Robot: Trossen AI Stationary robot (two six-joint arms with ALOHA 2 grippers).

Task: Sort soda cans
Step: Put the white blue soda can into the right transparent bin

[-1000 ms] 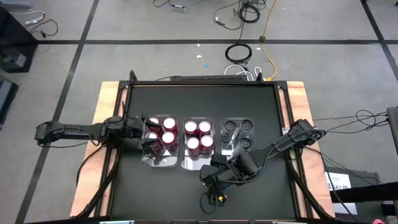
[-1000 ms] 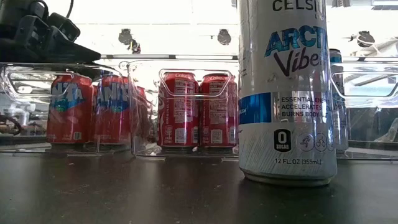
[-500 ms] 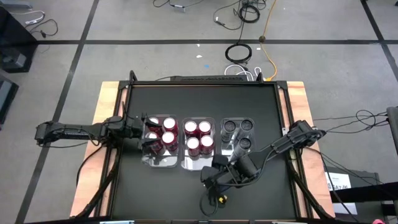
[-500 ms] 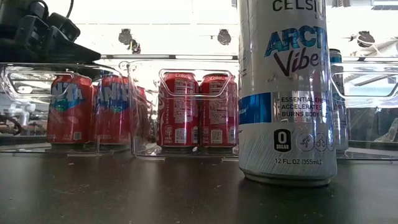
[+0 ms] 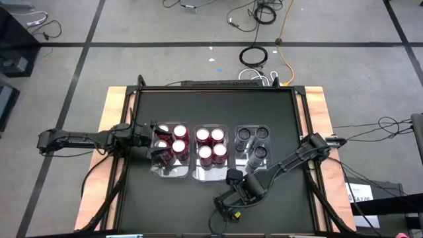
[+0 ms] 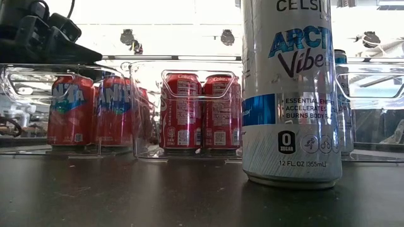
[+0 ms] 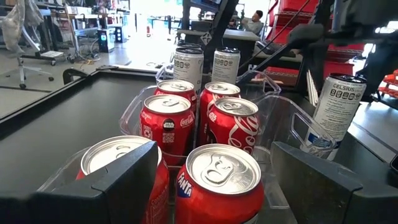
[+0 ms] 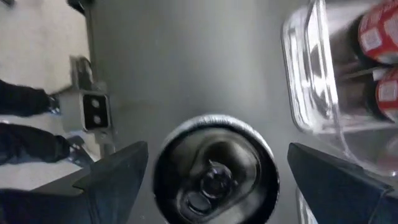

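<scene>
Your right gripper point(image 8: 211, 180) hangs spread over the loose silver can point(image 8: 214, 168), seemingly ungrasped; descend, clamp, carry it to the silver-can bin point(image 5: 254, 145).

floor point(image 5: 132, 26) – grey, taped lines | cables point(image 5: 254, 56) – coiled

Upright soda cans point(image 5: 211, 145) in bins point(image 5: 211, 173)
</scene>
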